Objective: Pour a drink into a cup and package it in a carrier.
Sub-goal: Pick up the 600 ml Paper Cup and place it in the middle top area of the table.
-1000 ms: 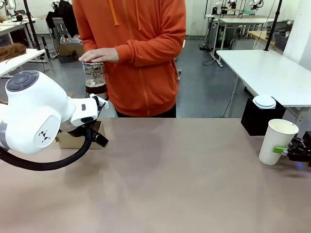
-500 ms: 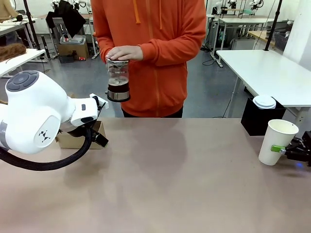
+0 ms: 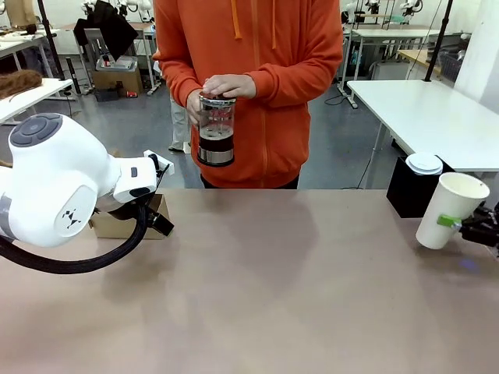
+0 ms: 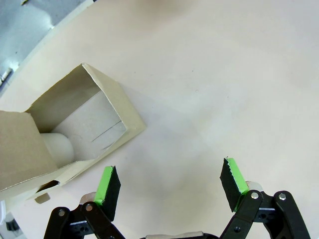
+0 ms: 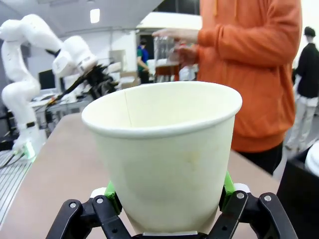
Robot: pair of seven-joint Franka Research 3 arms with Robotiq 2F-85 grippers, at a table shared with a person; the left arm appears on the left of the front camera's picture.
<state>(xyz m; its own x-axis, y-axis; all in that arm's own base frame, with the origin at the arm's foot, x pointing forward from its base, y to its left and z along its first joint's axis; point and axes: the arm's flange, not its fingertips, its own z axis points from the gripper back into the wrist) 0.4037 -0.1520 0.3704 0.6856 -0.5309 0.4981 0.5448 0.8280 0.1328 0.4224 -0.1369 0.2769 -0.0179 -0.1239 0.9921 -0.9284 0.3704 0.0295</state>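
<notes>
**Cup's in the right gripper, coffee's with the person**

Standing by the table right now. The right gripper (image 5: 168, 191) is clamped on the white paper cup (image 3: 446, 210) low on its sides, one green pad (image 5: 110, 193) on each flank. The cup sits at the right end of the table (image 3: 296, 296), tipped so its open mouth leans toward the right edge. I can't tell whether its base touches the tabletop.

The person in the orange hoodie stands at the far side holding the glass press pot (image 3: 216, 128) at chest height, well apart from the cup. One hand (image 3: 230, 86) is flat on the lid. The drink (image 3: 215, 142) is the dark band in the lower part of the glass.

The left gripper (image 4: 172, 186) hangs over the left side of the table with its fingers spread wide and nothing between them, just beside the brown cardboard carrier (image 4: 75, 124).

A black holder (image 3: 405, 191) stands behind the cup, with a white domed lid (image 3: 424, 164) on top.
</notes>
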